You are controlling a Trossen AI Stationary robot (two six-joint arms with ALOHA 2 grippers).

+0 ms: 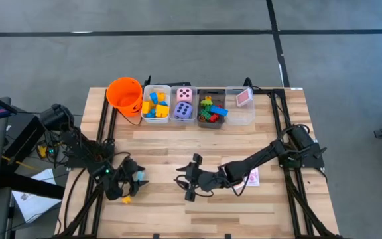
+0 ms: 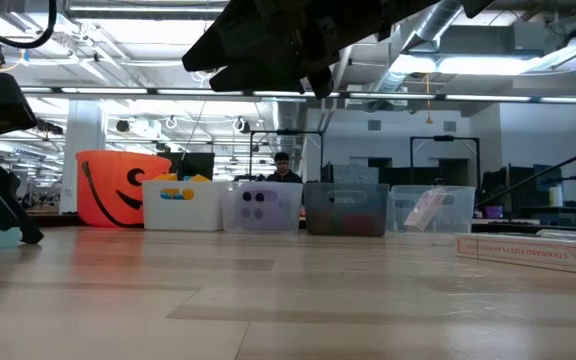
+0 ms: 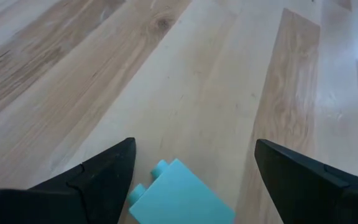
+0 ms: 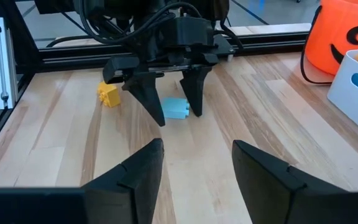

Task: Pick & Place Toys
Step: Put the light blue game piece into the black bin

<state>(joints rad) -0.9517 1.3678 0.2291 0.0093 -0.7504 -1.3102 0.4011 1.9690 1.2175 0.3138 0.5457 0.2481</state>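
A light blue block lies flat on the wooden table near its left front. My left gripper is open and points slanting down, one finger on each side of the block; no touch shows. A yellow block lies on the table just beside that gripper. My right gripper hangs open above the table's middle front, facing the left gripper, with nothing between its fingers. A pink-white card lies flat under the right arm.
Along the far edge stand an orange bucket, a white bin of yellow and blue blocks, a bin with a pink and a purple die, a grey bin of mixed blocks and a clear bin with a card. Bare wood lies between them and the grippers.
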